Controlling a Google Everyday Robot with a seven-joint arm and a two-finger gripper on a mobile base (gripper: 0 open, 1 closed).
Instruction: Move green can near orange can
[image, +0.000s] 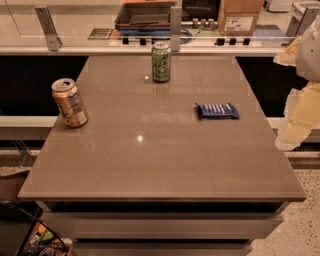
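Observation:
The green can (161, 61) stands upright at the far middle of the brown table (150, 165). It has a patterned green body and a silver top. The orange can (70, 103) stands near the table's left edge, leaning slightly, with a pale label patch. The two cans are well apart. My gripper (291, 134) hangs on the pale arm at the right edge of the view, beyond the table's right side and far from both cans. It holds nothing that I can see.
A blue snack packet (217, 110) lies flat on the right part of the table. Behind the table runs a glass-railed counter (100, 49) with a dark tray (143, 14) and a cardboard box (239, 17). A basket of items (42, 240) sits at the lower left on the floor.

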